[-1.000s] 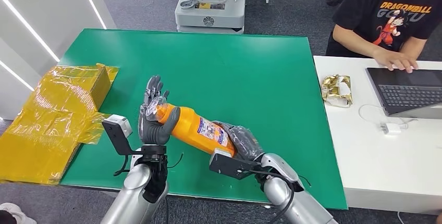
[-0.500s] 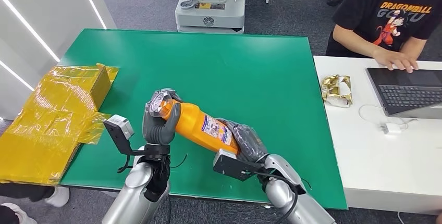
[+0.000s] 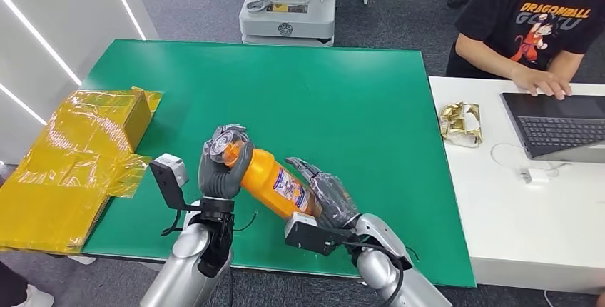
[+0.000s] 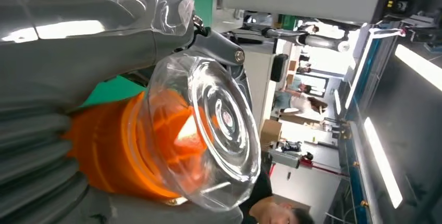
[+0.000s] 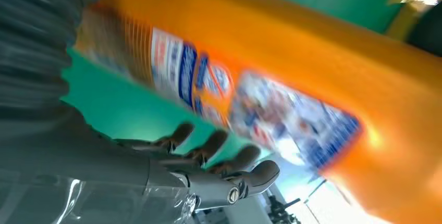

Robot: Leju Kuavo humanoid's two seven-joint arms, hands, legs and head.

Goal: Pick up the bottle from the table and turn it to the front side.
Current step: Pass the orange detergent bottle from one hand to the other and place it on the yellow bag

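While the orange bottle (image 3: 270, 182) hangs tilted above the near part of the green worktop (image 3: 342, 100), both hands are at it. The left hand (image 3: 222, 165) wraps its fingers around the neck end, just under the clear cap (image 3: 222, 140), which points up and away to the left; in the left wrist view the same clear cap (image 4: 208, 130) sits over the orange neck with the grey thumb (image 4: 78, 31) lying across it. The bottle's lower end slopes down to the right, where the right hand (image 3: 324, 193) lies beside it, fingers stretched straight out along the far side of the body rather than curled around it. In the right wrist view those fingers (image 5: 208, 148) stand spread and apart from the labelled orange side (image 5: 271, 94), green showing between them, so this hand is open and holds nothing. The blue and white label (image 3: 289, 187) faces up and toward the right.

At the worktop's left edge lies a box wrapped in yellow film (image 3: 78, 153). To the right stands a white desk (image 3: 542, 228) with crumpled gold foil (image 3: 461, 123), a laptop (image 3: 560, 125) and a white cable. A person in a black printed shirt (image 3: 542, 18) sits there, with one hand (image 3: 541, 80) at the keyboard. A grey machine base (image 3: 287, 11) stands beyond the worktop's far edge
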